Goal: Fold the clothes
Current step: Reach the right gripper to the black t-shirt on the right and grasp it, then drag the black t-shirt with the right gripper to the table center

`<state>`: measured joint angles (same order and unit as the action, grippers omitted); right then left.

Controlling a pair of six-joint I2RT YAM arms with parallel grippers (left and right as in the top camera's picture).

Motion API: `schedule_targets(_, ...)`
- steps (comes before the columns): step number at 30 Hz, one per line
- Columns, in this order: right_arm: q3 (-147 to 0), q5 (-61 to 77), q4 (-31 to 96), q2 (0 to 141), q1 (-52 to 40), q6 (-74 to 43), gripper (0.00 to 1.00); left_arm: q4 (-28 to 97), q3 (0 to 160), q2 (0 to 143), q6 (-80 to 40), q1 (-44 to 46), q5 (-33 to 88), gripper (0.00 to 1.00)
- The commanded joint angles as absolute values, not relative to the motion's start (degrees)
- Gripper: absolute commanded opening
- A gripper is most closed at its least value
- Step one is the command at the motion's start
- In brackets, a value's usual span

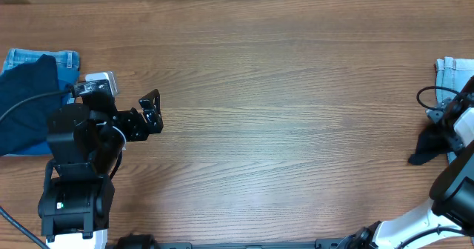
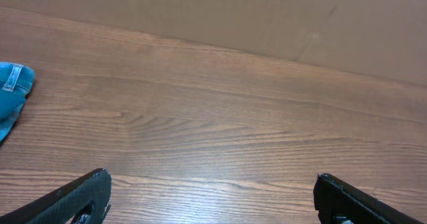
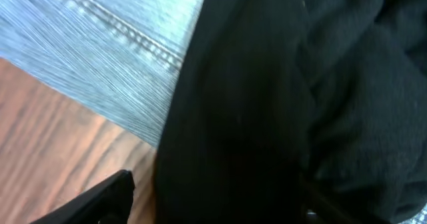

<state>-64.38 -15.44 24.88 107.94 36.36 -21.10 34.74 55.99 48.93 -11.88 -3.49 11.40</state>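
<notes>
**Pinching black cloth, not denim**

The plain black garment of soft thin fabric (image 3: 267, 104) is lying bunched over light blue denim (image 3: 100, 57) at the right of the wooden table (image 1: 281, 93). The right gripper (image 3: 207, 207) is sitting on it, and its fingers are closing but not yet gripping. It should be pinching black cloth only. The left gripper (image 2: 210, 197) is hanging spread wide, empty. Only the overhead view is showing both arms.

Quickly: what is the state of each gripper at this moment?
Left gripper: open, holding nothing.
Right gripper: black garment lies between its fingers; it is closing but has not yet closed on it.
</notes>
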Motion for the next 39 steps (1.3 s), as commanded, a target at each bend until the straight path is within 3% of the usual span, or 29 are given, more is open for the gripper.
schedule_targets(1, -63.79, -16.47, 25.45, 110.3, 36.56, -22.61, 0.57, 34.68, 57.41, 48.73, -12.01, -3.73, 12.1, 1.0)
schedule_targets(2, -63.81, -16.47, 25.28, 110.28, 36.56, -22.61, 0.45, 34.7, 57.41, 48.73, -12.01, -3.73, 12.12, 1.0)
schedule_targets(3, -63.9, -16.43, 25.12, 110.0, 36.56, -22.61, 0.26, 34.65, 57.41, 48.73, -12.01, -3.73, 12.1, 1.0)
schedule_targets(5, -65.69, -13.43, 26.41, 108.57, 36.56, -22.55, 0.04, 34.68, 57.41, 48.73, -11.99, -3.73, 12.1, 1.0)
schedule_targets(10, -88.95, 14.41, 39.29, 100.99, 34.02, -9.67, 0.04, 34.26, 57.41, 48.75, -11.73, -3.73, 12.08, 1.0)
schedule_targets(14, -105.47, 18.31, 55.31, 100.62, 21.39, 3.01, 0.04, 33.17, 57.41, 48.75, -11.75, -3.73, 12.05, 1.0)
schedule_targets(23, -106.87, 24.84, 63.64, 100.62, -8.05, 22.17, 0.04, 33.04, 57.41, 49.01, -11.75, -3.73, 12.08, 1.0)
schedule_targets(28, -106.87, 26.48, 65.54, 100.68, -22.81, 26.5, 0.04, 33.08, 57.39, 49.5, -11.77, -3.73, 12.08, 1.0)
schedule_targets(34, -106.85, 26.2, 80.36, 100.99, -34.44, 41.58, 0.04, 32.93, 57.39, 49.52, -11.75, -3.73, 12.08, 1.0)
schedule_targets(35, -106.85, 24.84, 81.97, 100.99, -34.83, 42.92, 0.12, 32.93, 57.39, 49.5, -11.77, -3.73, 12.08, 1.0)
schedule_targets(36, -106.85, 20.82, 80.58, 100.99, -34.79, 42.59, 0.72, 32.93, 57.39, 49.52, -11.77, -3.73, 12.08, 1.0)
schedule_targets(37, -106.85, 17.76, 78.65, 100.99, -34.39, 40.1, 0.94, 32.93, 57.39, 49.5, -11.77, -3.73, 12.08, 1.0)
schedule_targets(39, -106.85, 5.48, 68.88, 100.99, -32.12, 25.36, 0.99, 32.93, 57.39, 49.5, -11.77, -3.73, 12.08, 1.0)
